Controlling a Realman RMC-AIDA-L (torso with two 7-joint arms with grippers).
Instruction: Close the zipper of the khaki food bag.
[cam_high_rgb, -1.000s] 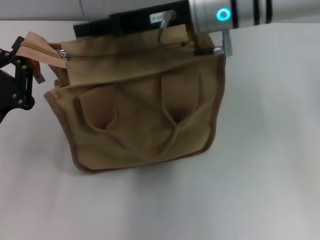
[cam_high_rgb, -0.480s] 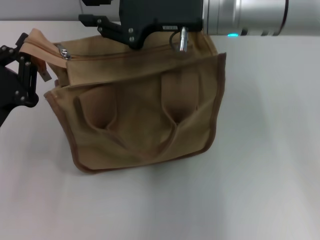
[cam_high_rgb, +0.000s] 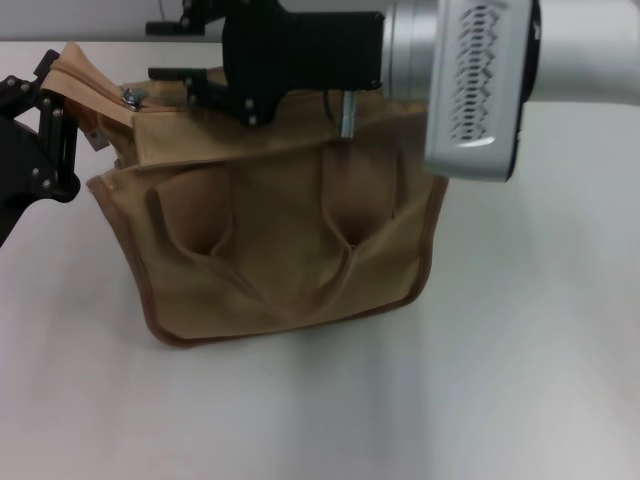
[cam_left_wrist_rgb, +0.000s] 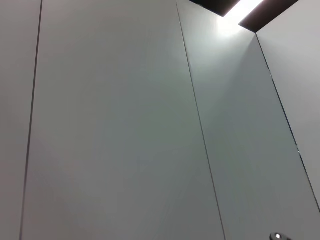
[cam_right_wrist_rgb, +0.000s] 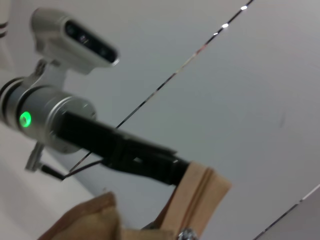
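Observation:
The khaki food bag (cam_high_rgb: 280, 240) stands on the white table, front pocket and both handles facing me. Its zipper (cam_high_rgb: 88, 82) runs along the top, with the silver pull (cam_high_rgb: 130, 97) near the left end. My left gripper (cam_high_rgb: 60, 112) is shut on the bag's left end tab. My right gripper (cam_high_rgb: 162, 50) reaches across the bag's top from the right, fingers apart, just right of and above the pull. In the right wrist view the left gripper (cam_right_wrist_rgb: 172, 172) holds the tan tab (cam_right_wrist_rgb: 202, 192), and the pull (cam_right_wrist_rgb: 186, 233) shows at the frame's edge. The left wrist view shows only wall panels.
The white table (cam_high_rgb: 520, 350) spreads in front of and to the right of the bag. My right arm's silver forearm (cam_high_rgb: 470, 80) hangs over the bag's right top corner and hides the zipper there.
My right gripper has turned in place over the bag's top, and its forearm has come over the bag's right corner. The left gripper and the bag have stayed put.

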